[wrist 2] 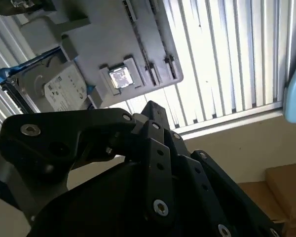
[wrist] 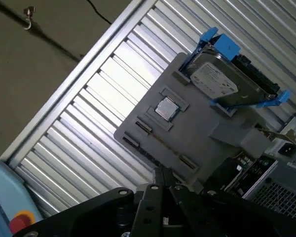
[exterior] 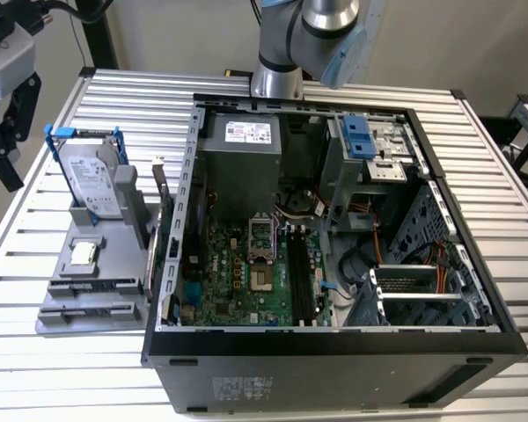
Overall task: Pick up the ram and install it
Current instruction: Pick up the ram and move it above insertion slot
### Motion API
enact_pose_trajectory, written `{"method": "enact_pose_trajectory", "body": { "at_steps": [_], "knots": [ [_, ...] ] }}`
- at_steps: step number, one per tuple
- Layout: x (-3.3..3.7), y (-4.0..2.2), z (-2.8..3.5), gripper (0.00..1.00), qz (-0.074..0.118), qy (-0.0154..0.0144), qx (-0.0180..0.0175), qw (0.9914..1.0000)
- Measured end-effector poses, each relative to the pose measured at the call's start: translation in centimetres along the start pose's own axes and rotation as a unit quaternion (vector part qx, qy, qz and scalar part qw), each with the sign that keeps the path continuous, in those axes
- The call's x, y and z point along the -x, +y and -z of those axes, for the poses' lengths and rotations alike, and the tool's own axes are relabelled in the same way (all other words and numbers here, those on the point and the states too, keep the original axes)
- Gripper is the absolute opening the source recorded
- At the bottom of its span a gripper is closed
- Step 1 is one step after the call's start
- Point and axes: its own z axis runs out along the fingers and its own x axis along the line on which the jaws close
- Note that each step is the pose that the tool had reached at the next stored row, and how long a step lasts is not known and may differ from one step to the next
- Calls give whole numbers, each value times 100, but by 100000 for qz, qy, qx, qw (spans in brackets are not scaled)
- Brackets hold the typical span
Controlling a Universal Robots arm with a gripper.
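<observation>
Ram [exterior: 161, 224] stands on edge in the grey holder's [exterior: 114, 286] front slots, beside the open computer case [exterior: 334, 360]. Hand [exterior: 4, 141] hangs well apart from it, off the counter's [exterior: 484, 167] corner (fingers pressed together).

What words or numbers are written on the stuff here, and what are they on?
No text here can be read.
White label on the hard drive: print too small to read.
White sticker on the power supply: too small to read.
Sticker on the case wall: too blurred to read.
</observation>
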Motion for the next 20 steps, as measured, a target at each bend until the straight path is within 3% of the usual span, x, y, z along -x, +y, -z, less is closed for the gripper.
{"method": "enact_pose_trajectory", "body": {
  "at_steps": [5,9,15,20],
  "knots": [
    [0,-1,1,0,4327,182,-10,99906],
    [0,0,0,0,7101,216,-458,99746],
    [0,0,0,0,10807,343,-1600,99401],
    [0,0,0,0,13984,409,-1746,99001]
  ]
}}
